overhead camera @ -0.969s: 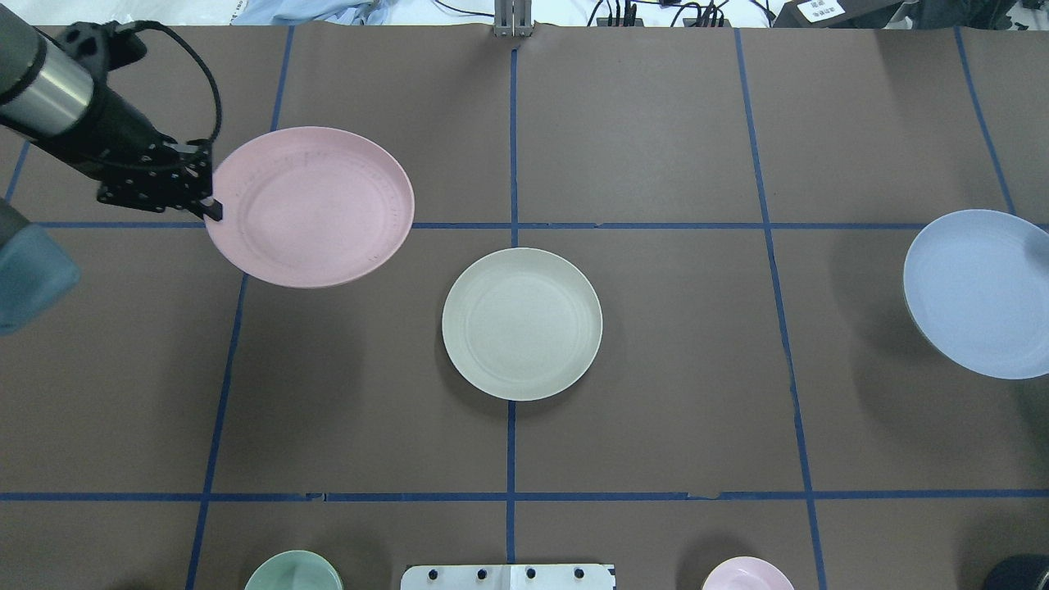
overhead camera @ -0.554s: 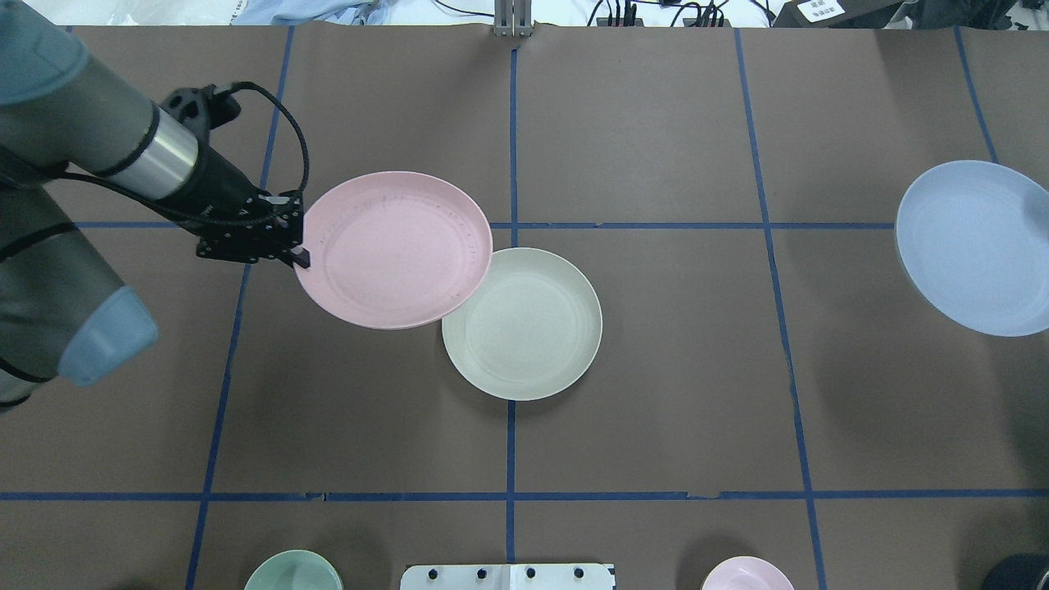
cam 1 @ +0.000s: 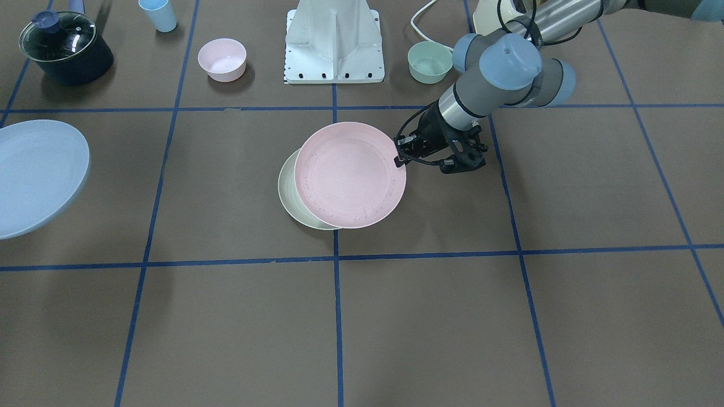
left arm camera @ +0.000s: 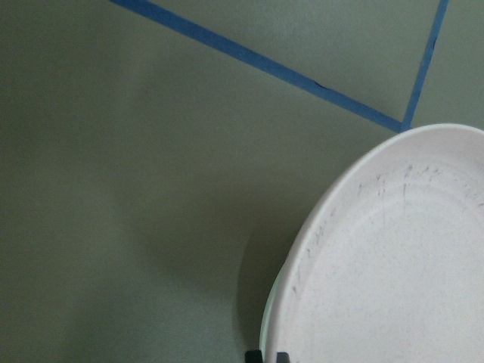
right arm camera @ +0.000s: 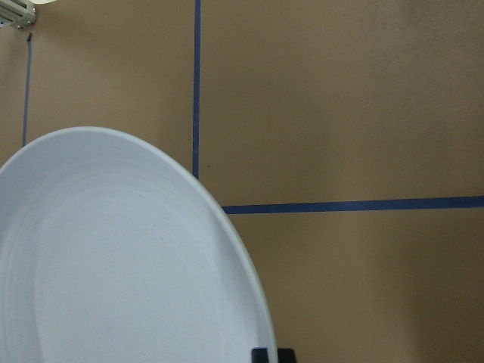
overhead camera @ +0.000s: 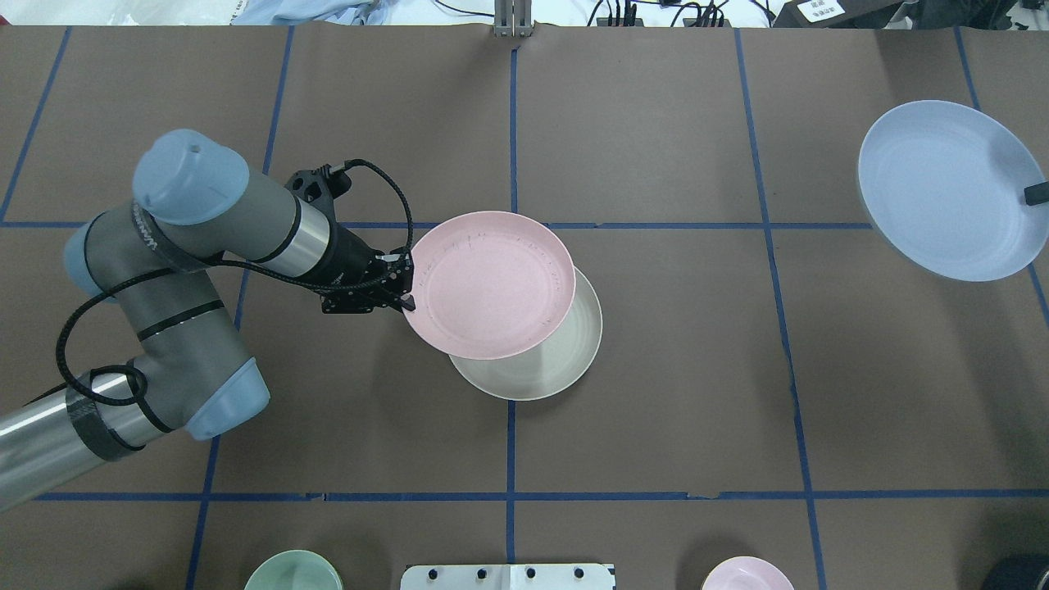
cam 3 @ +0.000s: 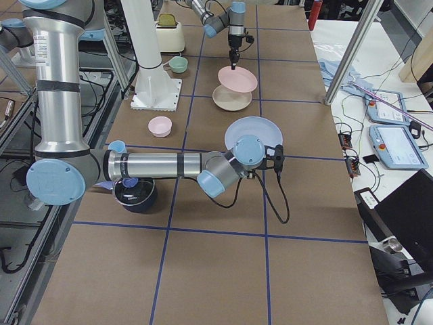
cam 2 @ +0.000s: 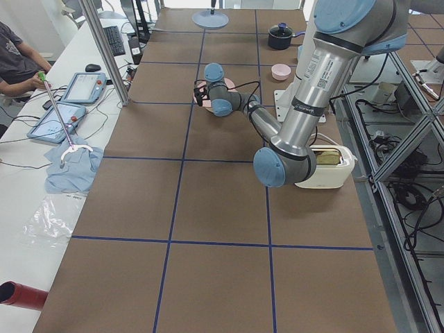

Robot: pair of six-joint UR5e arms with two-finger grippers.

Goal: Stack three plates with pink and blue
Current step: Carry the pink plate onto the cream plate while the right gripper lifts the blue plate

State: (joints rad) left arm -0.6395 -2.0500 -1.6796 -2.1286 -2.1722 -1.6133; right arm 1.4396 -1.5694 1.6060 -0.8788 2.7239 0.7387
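1. The left gripper (overhead camera: 406,297) is clamped on the rim of the pink plate (overhead camera: 490,285), on the side facing the table's left edge. It holds the plate off the surface.
2. Change: one second ago the pink plate hung toward the left edge, well apart from the cream plate (overhead camera: 565,354). It then overlapped the cream plate's rim. It now covers most of the cream plate, offset toward the left and far edges.
3. The cream plate lies flat at the centre of the tabletop and has not moved between the overhead views.
4. The right gripper (overhead camera: 1035,194) is clamped on the rim of the blue plate (overhead camera: 942,190), held aloft by the right edge. Over the same second the blue plate has shifted toward the far edge.
5. Assessment: the first placement is close but not complete. The right-side view shows the pink plate raised above the cream plate, neither centred nor seated. It likely needs a short move toward the right and near edges, then a descent.
6. Risk: if released at this offset, the pink plate would probably sit tilted on the cream rim. The blue plate is still to be stacked.
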